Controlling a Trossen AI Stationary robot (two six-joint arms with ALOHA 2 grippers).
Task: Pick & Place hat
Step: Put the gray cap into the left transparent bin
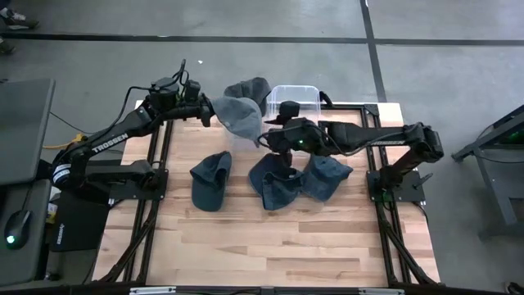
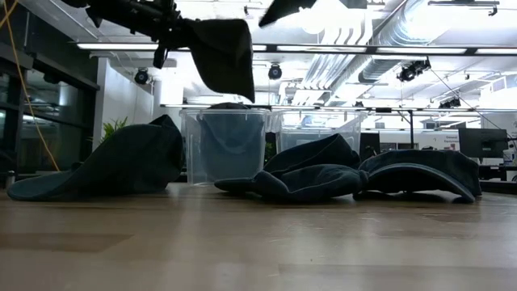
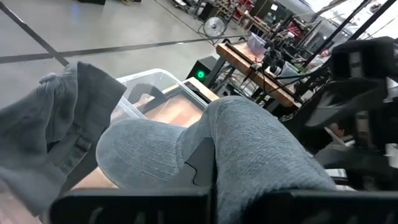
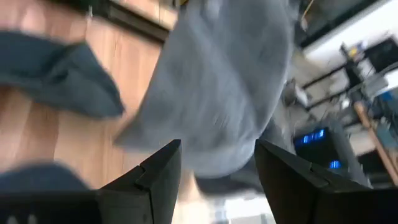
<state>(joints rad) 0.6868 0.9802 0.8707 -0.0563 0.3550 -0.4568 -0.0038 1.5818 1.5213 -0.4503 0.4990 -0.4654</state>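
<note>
Three dark blue fabric caps lie on the pale wooden slatted table [image 1: 246, 246]: one at the left [image 1: 210, 179], one in the middle [image 1: 272, 182] and one to the right [image 1: 326, 176], the last two touching. The left gripper [image 1: 205, 111], fingers pressed together, pinches a grey knitted cloth hat [image 1: 237, 116] and holds it in the air beside two clear plastic bins; the nearer bin [image 2: 229, 144] already has a dark hat [image 1: 248, 88] draped over its rim, and the other bin [image 1: 296, 97] stands next to it. The right gripper [image 4: 216, 177] hangs spread apart near the grey hat, gripping nothing. White lettering on the left arm [image 1: 110, 141] reads TROSSEN.
</note>
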